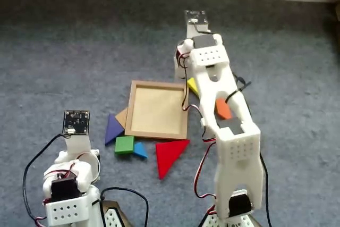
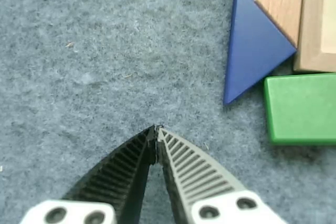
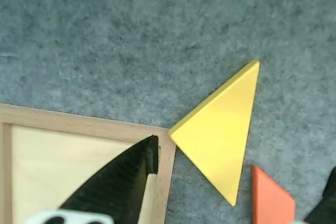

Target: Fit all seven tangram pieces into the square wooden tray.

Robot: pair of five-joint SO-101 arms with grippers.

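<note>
Grey carpet [image 1: 64,51], square wooden tray [image 1: 131,107], yellow triangle [image 3: 220,129]

light: soft, even, moderately bright | shadows: faint, diffuse on carpet [image 1: 79,51] | far edge darker

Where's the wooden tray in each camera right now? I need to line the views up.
High view: tray at the picture's centre, left of the outstretched right arm.
Left wrist view: a strip of its frame, past the blue triangle and green piece.
Right wrist view: its corner, beside the yellow triangle.
Shared landmark: the tray's pale frame.
</note>
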